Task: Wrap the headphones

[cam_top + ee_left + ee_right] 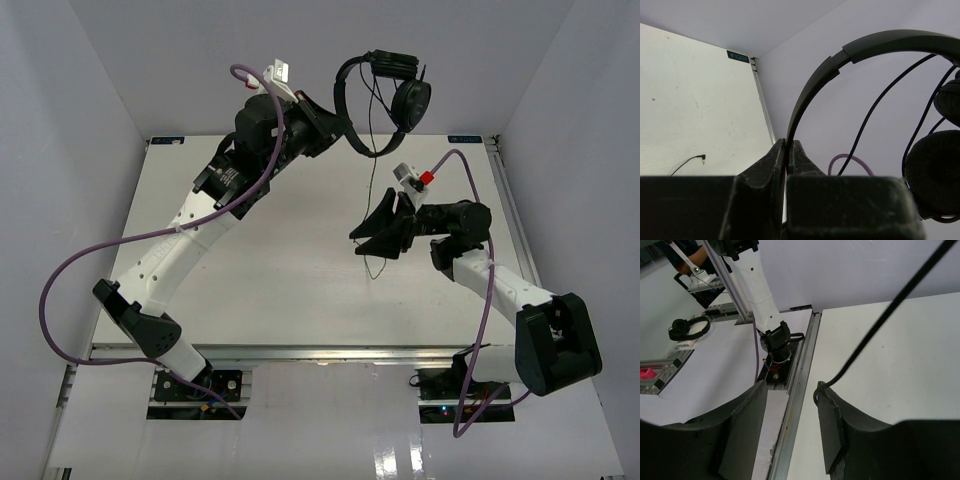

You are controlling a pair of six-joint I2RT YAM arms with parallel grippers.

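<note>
Left end effector [788, 146] clamped on headphones [400, 95] headband, lifted above tabletop [300, 290]; right end effector [790, 390] about half open, cord [880, 320] touching one finger

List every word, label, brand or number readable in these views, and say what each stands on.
"XDOF" roughly, first mark blurred: small dark label at the far corner of the white table.
Dark tag at the table's far-left edge and its far-right twin, top view: too small to read.
Black over-ear headphones: no legible marking.
</note>
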